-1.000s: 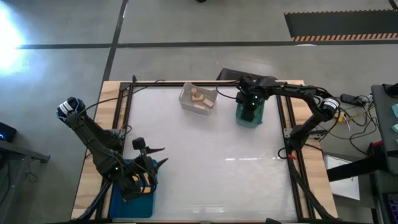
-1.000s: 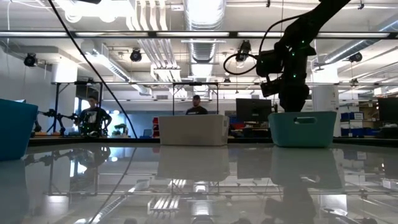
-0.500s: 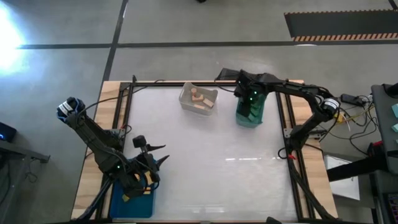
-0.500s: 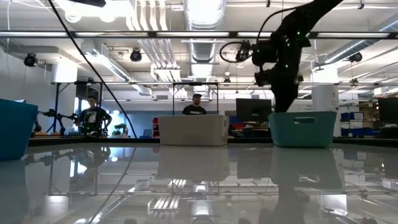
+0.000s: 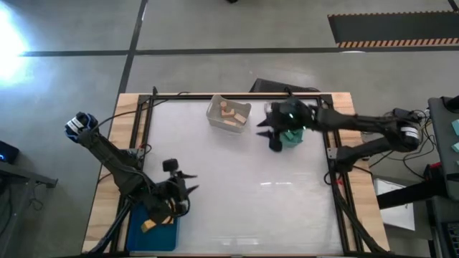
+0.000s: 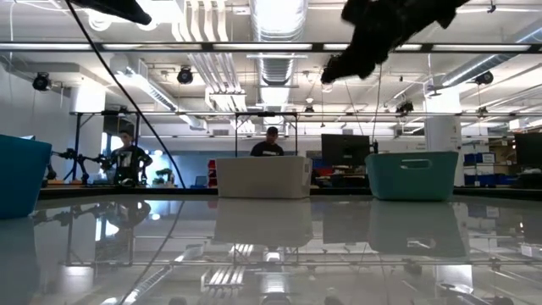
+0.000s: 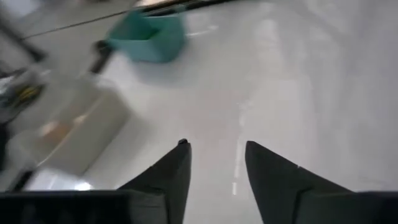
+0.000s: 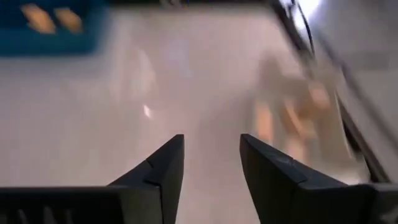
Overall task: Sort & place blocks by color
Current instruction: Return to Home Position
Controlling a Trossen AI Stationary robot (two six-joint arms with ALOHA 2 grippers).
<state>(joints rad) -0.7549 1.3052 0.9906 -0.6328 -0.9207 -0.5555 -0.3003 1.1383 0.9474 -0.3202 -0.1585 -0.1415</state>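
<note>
Tan wood blocks (image 5: 229, 115) lie in the clear bin (image 5: 215, 107) at the table's far side. Orange blocks (image 5: 148, 224) lie in the blue bin (image 5: 163, 233) at the near left corner. A green block shows in the green bin; the green bin (image 5: 294, 136) at the far right is partly hidden by my right arm. My right gripper (image 5: 264, 126) (image 8: 211, 138) hovers open and empty above the table, between the clear bin and the green bin. My left gripper (image 5: 192, 180) (image 7: 214, 144) hangs open and empty over the table just right of the blue bin.
The white tabletop (image 5: 251, 193) stretches bare between the three bins. A black frame rail (image 5: 333, 172) runs along the table's edges. In the low view, people stand in the room behind the clear bin (image 6: 260, 177), with the green bin (image 6: 412, 175) at the right.
My right gripper has risen out of the green bin and swung toward the table's left, tipping from pointing down to a shallow slant. My left arm has turned a little toward the table's middle, uncovering the orange blocks in the blue bin.
</note>
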